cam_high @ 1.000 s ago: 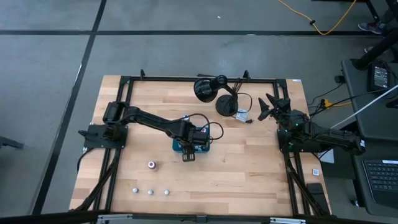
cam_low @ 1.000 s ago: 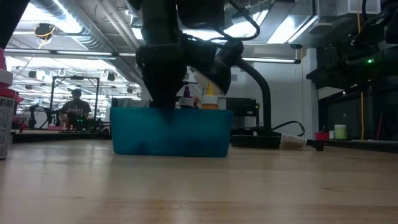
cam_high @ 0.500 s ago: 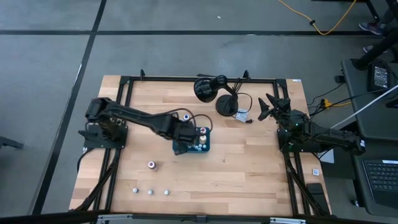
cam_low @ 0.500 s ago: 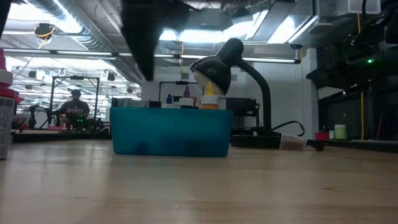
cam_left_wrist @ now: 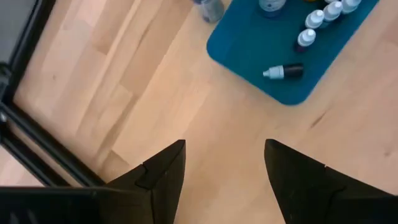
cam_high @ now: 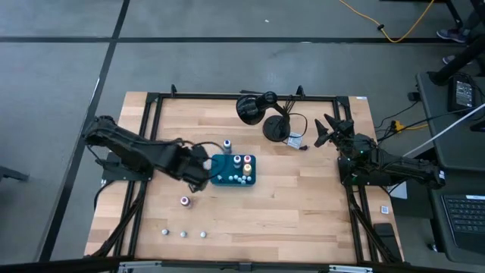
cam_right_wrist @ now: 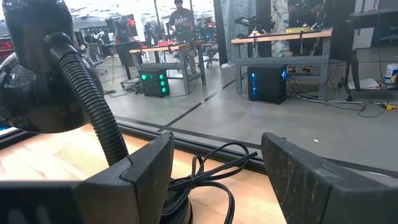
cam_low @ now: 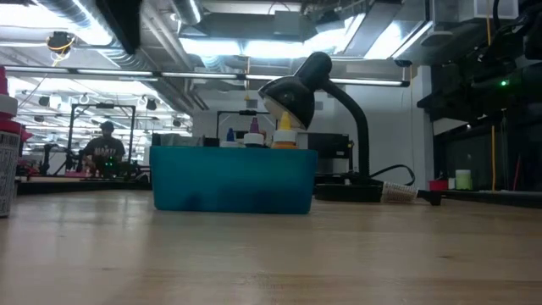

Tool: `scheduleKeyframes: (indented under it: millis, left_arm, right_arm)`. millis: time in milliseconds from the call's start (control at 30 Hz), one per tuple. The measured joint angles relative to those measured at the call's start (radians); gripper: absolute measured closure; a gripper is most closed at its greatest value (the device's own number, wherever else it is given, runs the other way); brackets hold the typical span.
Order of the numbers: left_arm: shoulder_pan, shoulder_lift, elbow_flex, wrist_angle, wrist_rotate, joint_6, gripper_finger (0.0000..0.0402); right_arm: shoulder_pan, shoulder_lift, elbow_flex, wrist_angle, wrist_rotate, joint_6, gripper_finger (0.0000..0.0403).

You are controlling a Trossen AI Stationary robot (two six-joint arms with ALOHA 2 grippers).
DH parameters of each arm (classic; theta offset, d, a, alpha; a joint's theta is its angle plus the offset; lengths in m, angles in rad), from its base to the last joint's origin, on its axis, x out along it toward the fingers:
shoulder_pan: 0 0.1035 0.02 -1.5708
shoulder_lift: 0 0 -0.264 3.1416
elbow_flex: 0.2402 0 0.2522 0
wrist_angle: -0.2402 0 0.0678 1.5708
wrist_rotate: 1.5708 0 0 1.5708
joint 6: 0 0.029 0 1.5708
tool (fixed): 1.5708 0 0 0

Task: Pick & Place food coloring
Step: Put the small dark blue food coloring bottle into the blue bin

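high view shows your left gripper (cam_high: 198, 168) just left of the teal rectangular plastic tray (cam_high: 220, 179), fingers apart and empty; small pale food coloring bottles (cam_high: 241, 161) stand inside the tray.

A wooden table (cam_high: 303, 205) bears a teal tray (cam_high: 221, 179), lamp (cam_high: 261, 114) and scattered bottles (cam_high: 184, 201).

No legible text, label, brand, number or sign found on any item in any of the four views.
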State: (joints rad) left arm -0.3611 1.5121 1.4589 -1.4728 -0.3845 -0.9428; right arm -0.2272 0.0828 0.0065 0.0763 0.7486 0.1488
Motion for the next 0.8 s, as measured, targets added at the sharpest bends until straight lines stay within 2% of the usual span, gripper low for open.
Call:
scheduleKeyframes:
  millis: [200, 433, 800]
  left_arm:
    - [-0.092, -0.064, -0.041, -0.024, 0.019, -0.159, 0.0190]
    - [-0.221, -0.116, -0.046, -0.079, 0.119, -0.370, 0.0190]
    - [-0.491, -0.103, -0.047, -0.082, 0.118, -0.707, 0.0190]
  right_arm:
    - [0.000, 0.000, 0.000, 0.000, 0.000, 0.000, 0.0159]
    - [0.000, 0.000, 0.000, 0.000, 0.000, 0.000, 0.0159]
    - [0.000, 0.000, 0.000, 0.000, 0.000, 0.000, 0.0159]
